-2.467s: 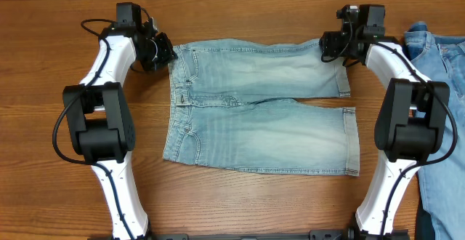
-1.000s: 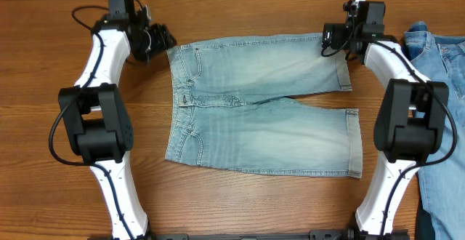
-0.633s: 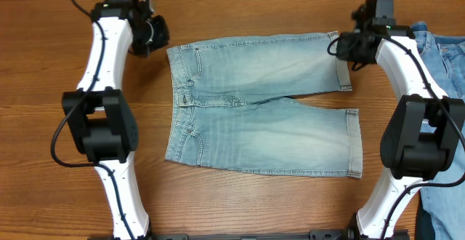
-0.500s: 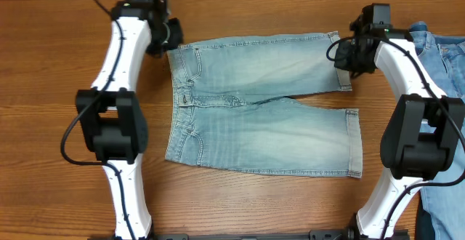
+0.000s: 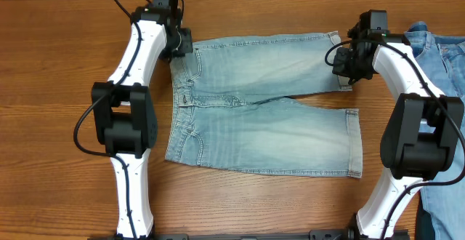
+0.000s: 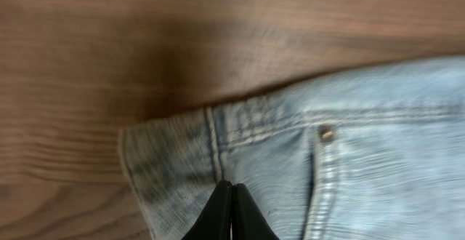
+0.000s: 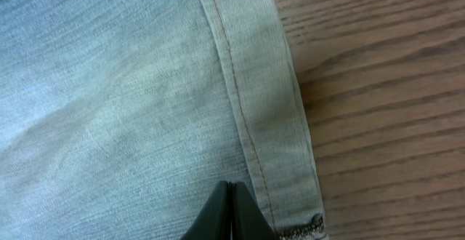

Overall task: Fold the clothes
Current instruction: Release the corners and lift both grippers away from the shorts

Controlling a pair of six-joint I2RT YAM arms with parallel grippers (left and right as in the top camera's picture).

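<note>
**Overhead view.** The shorts [image 5: 261, 102] lie flat and unfolded at the centre of the table [image 5: 43, 87]. Their waistband is toward the left of the frame and both legs point right, one above the other. The left gripper [image 5: 180, 45] sits at the upper-left corner of the waistband. The right gripper [image 5: 346, 64] sits at the hem of the upper leg, near the upper right of the shorts. A deeper-blue denim garment [image 5: 443, 51] lies at the right edge of the frame, apart from the shorts and behind the right arm.

**Left wrist view.** The left gripper [image 6: 231, 196] enters from the bottom centre, its two fingers closed tip against tip. Behind them is the waistband corner, with a rivet [image 6: 326, 132] to the right and bare wood above and to the left.

**Right wrist view.** The right gripper [image 7: 231, 196] is likewise closed, with its tips together at the bottom centre. They lie over the pale denim just left of the stitched hem [image 7: 254, 87], and wood shows to the right.

In neither wrist view can it be told whether any cloth is caught between the fingers.
</note>
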